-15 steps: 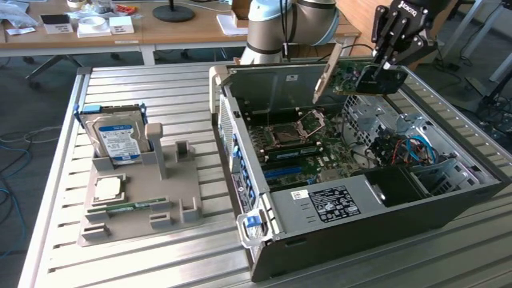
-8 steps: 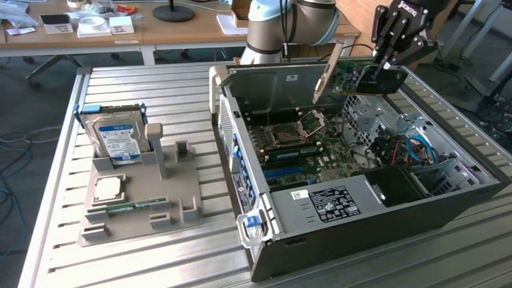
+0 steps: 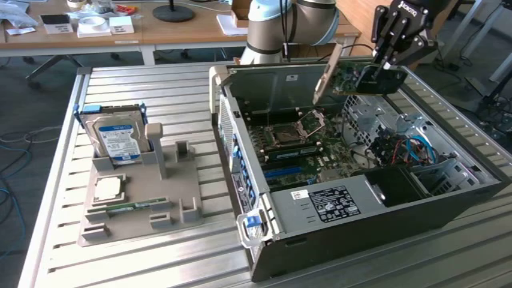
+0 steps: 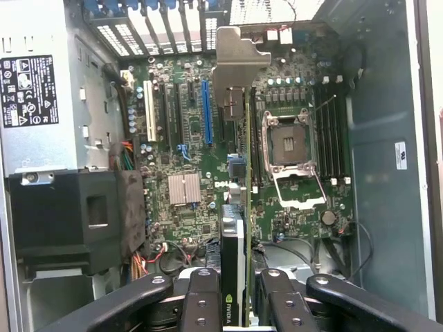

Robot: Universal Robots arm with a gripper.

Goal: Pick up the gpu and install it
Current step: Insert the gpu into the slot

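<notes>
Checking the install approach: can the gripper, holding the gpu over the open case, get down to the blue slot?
Probably yes. The gripper grips the gpu above the case, whose side is open; no cable or part covers the blue slot. The card hangs to one side of it.

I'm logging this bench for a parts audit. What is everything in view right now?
table: one, pale slatted metal, foreground.
desk: one, wooden, background.
computer case: one, dark grey, open, on the table.
motherboard: one, green, inside the computer case.
holder: one, grey, on the table, exterior view's left.
hard drive: one, silver with blue-white label, upright in the holder.
processor chip: one, silver, on the holder.
RAM stick: one, green, lying in the holder.
gpu: one, dark green, pale bracket, above the computer case.
arm: one, pale grey, beyond the computer case.
gripper: one, black, shut on the gpu.
</notes>
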